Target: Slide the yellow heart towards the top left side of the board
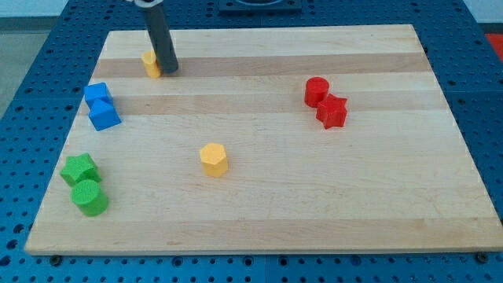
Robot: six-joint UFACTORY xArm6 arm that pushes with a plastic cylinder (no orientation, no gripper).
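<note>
The yellow heart [150, 63] lies near the view's top left of the wooden board [259, 212], partly hidden by the rod. My tip [169, 70] rests on the board right against the heart's right side. A yellow hexagon block [214, 159] sits near the board's middle, lower down and apart from the tip.
Two blue blocks [100, 106] touch each other at the left edge. A green star [79, 168] and a green cylinder [89, 197] sit at the lower left. A red cylinder [316, 91] and a red star [332, 112] touch at the right of centre.
</note>
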